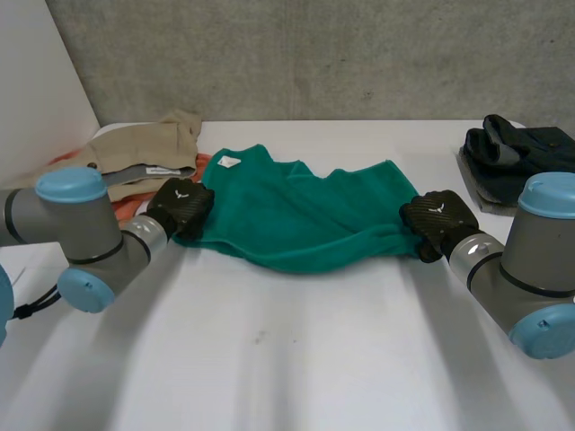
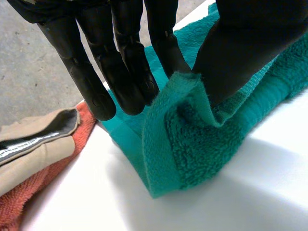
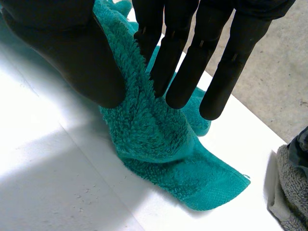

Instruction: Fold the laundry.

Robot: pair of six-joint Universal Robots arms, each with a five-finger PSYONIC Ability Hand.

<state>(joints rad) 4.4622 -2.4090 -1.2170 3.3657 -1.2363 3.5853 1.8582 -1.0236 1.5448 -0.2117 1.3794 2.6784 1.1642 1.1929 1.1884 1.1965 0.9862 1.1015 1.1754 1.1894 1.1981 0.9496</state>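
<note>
A green towel [image 1: 296, 215] lies crumpled across the middle of the white table [image 1: 287, 359], with a white tag near its far left corner. My left hand [image 1: 181, 206] is at the towel's left edge; in the left wrist view the thumb and fingers [image 2: 130, 77] pinch a raised corner fold of the green towel [image 2: 187, 144]. My right hand [image 1: 437, 220] is at the towel's right edge; there its thumb and fingers [image 3: 178, 67] pinch a bunched ridge of the towel [image 3: 154, 130].
A beige garment [image 1: 148, 148] lies on an orange cloth [image 2: 29, 192] at the back left, just beyond my left hand. Dark and grey folded cloths [image 1: 517, 153] sit at the back right. A grey wall stands behind the table.
</note>
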